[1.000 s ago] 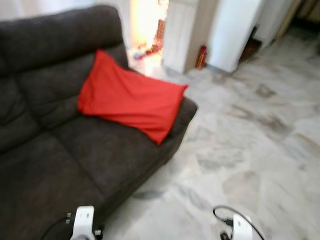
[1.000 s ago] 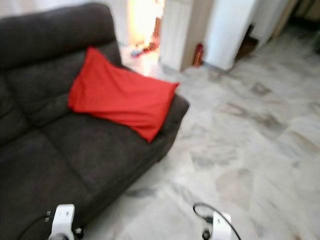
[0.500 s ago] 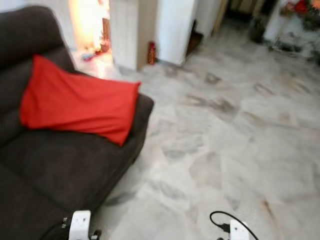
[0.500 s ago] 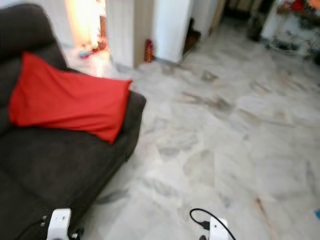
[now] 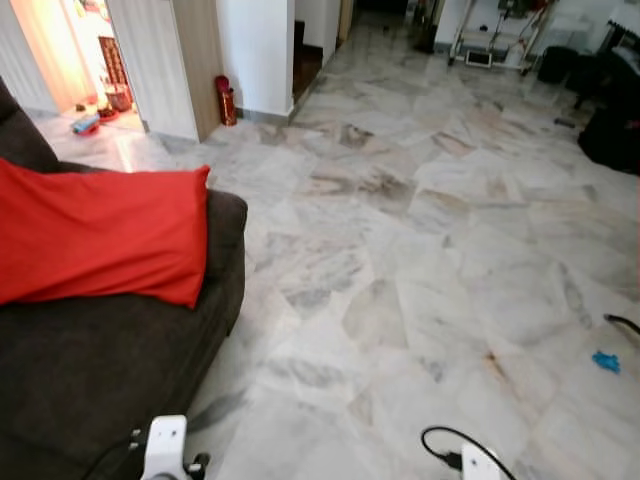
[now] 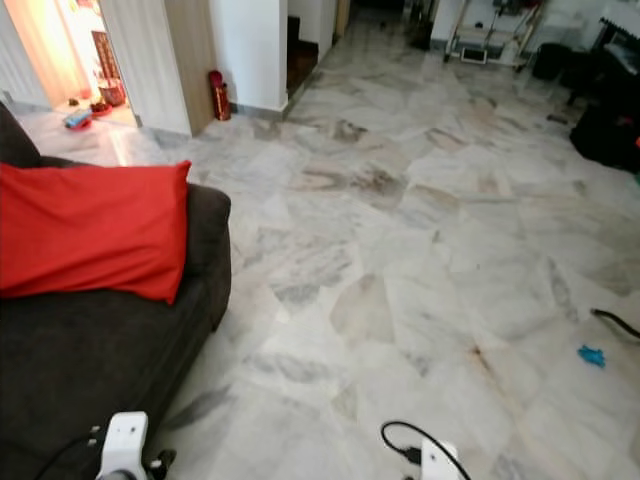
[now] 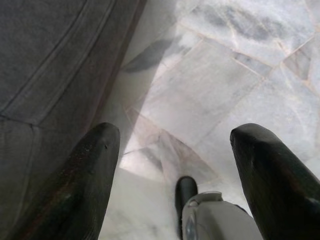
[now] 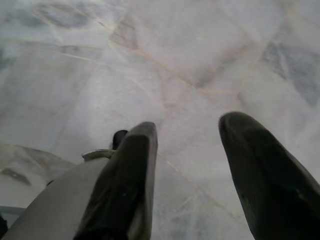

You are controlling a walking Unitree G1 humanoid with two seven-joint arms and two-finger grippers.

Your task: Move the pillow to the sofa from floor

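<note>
In my left eye view the red pillow (image 5: 95, 235) already lies on the sofa (image 5: 90, 370) at the left edge of the frame, long axis running across, up and left of my left wrist, the nearer arm. The right eye view shows the same, plus a small blue scrap (image 6: 591, 355) on the marble floor (image 6: 420, 250) at right. In the left wrist view my left gripper (image 7: 175, 172) is spread, empty, over floor beside the sofa's edge. In the right wrist view my right gripper (image 8: 187, 165) hangs spread over bare tiles

Pillow (image 5: 95, 235) on sofa (image 5: 90, 370), left
</note>
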